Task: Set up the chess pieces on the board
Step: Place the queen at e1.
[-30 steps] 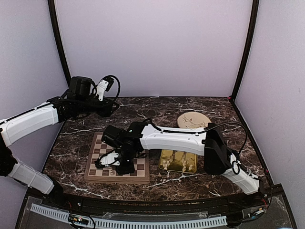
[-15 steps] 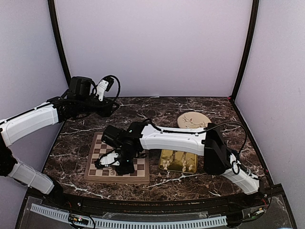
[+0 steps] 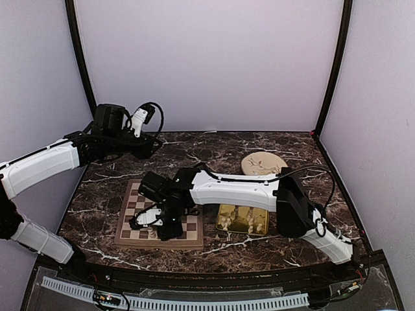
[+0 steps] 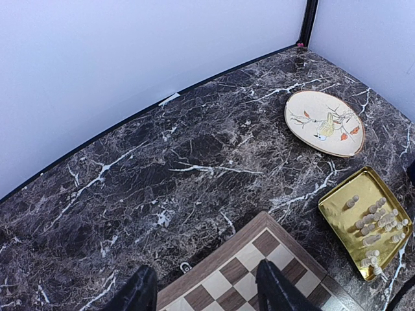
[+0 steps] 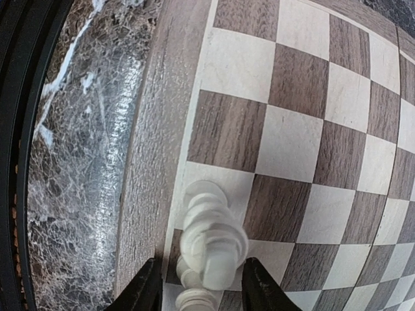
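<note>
1. Dark, white-veined marble tabletop (image 3: 259,146) under pale walls. On it I count one square wooden chessboard with a brown frame (image 3: 133,207), one shiny gold rectangular tray (image 4: 334,207) and one oval cream painted plate (image 4: 324,123).
2. My right arm has barely shifted in the past second. The right gripper (image 5: 202,285) now sits partly parted around one cream-white chess piece (image 5: 211,240), with a gap beside one finger. I judge the piece freshly released, standing on a frame-side square.
3. A second white shape just beneath the jaws is cut off; I cannot tell what it is.
4. The left gripper (image 4: 207,291) hovers half open and empty over the board's far edge.
5. The remaining small cream pieces (image 4: 373,220) lie in the tray, well right of those jaws. There are roughly a dozen, too small to count, so most of the setup remains.
</note>
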Controlling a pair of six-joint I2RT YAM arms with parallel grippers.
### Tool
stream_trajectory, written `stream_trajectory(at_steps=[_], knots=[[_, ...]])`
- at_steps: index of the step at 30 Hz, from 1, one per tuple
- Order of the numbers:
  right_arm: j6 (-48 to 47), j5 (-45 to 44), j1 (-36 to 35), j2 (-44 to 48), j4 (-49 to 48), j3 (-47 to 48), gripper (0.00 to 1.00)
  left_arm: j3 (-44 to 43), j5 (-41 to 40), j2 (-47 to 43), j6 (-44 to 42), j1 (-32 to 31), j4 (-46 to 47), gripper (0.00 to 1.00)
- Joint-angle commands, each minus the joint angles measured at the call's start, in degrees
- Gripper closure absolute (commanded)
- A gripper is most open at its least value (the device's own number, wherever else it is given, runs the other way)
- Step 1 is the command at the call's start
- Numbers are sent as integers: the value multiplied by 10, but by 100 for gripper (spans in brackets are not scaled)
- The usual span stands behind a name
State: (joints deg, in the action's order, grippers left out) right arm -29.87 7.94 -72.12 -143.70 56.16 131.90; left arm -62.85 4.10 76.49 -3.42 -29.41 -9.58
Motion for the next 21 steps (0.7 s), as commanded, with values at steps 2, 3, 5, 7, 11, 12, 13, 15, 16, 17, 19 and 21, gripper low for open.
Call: stream_trajectory(at_steps=[2,3,5,7,11,12,13,15,16,17,19,21], knots=[[1,-9,-3,33,-9,-19,55,0,8,-3,0,3,-7,45],[0,-10,-1,39,-9,-25,55,0,8,-2,0,2,-6,45],[-2,-15,2,53,-10,-47,54,0,8,-2,0,2,-6,45],[-1,-15,8,72,-18,-75,54,0,10,0,1,3,-6,45],[-11,12,24,119,-28,-138,52,0,18,6,5,3,-5,45],[-15,15,28,131,-31,-158,52,0,19,7,5,2,-5,45],[-19,19,31,146,-33,-180,52,-1,19,9,5,2,-5,45],[-28,26,38,180,-40,-231,51,-1,19,11,5,2,-7,45],[-30,28,42,197,-45,-258,51,-1,19,11,5,3,-7,45],[-32,27,47,216,-51,-288,51,-1,20,11,5,2,-7,45],[-33,23,60,251,-62,-342,50,-1,21,13,6,2,-7,45],[-33,25,77,285,-65,-386,51,-1,24,15,6,3,-7,45]])
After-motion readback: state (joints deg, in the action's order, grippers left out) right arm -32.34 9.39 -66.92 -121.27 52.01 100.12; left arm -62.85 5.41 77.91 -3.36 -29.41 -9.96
